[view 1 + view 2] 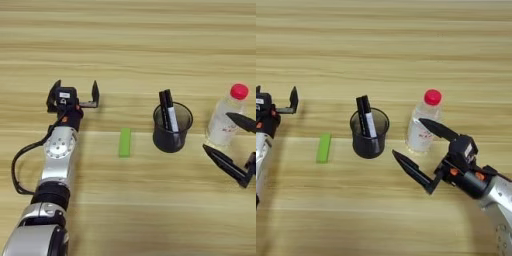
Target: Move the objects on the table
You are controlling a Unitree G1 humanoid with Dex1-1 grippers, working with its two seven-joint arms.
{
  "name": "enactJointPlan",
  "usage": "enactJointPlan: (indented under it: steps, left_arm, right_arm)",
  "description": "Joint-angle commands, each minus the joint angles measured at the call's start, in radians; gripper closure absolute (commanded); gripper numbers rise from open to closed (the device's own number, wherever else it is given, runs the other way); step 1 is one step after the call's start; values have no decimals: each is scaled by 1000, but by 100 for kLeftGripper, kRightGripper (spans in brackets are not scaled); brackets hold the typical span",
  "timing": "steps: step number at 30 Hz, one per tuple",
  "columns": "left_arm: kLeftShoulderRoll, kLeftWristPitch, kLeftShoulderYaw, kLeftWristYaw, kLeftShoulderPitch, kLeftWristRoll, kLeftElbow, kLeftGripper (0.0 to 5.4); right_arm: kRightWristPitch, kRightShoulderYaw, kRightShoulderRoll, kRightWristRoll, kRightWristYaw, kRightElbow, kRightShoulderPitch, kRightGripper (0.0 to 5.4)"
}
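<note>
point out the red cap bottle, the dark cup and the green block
bottle [420, 131], right eye view, clear body
cup [172, 140], left eye view, front wall
green block [125, 142], left eye view, top face

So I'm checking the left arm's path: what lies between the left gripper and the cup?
Only a small green block, flat on the table, lies between the left gripper and the cup; the left eye view shows it.

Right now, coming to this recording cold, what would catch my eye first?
The right end effector, its fingers spread wide in front of the clear red-capped bottle at the right. Beside that, mid-table, a dark translucent cup holds two black marker pens. A green block lies flat further left, near the open, empty left end effector.
</note>
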Motion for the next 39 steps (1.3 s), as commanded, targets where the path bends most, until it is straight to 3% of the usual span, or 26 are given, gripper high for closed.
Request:
enactJointPlan:
  steps: [1, 5, 11, 17, 25, 39]
  left_arm:
    - [-3, 10, -8, 4, -7, 9, 1, 0]
    - [-5, 11, -9, 4, -8, 10, 2, 0]
    - [-6, 11, -11, 6, -9, 10, 4, 0]
    - [-6, 10, -14, 7, -8, 10, 6, 0]
    - [-10, 10, -20, 10, -6, 11, 3, 0]
    - [-14, 14, -25, 14, 3, 13, -12, 0]
  right_arm:
    - [30, 39, -10, -59, -34, -60, -57, 2]
    - [73, 85, 9, -88, -79, -101, -96, 2]
    - [129, 205, 49, -182, -151, -128, -167, 2]
    - [274, 256, 128, -200, -262, -118, -258, 2]
    - [455, 227, 209, -153, -372, -97, -380, 2]
    - [546, 158, 279, -90, -401, 111, -465, 2]
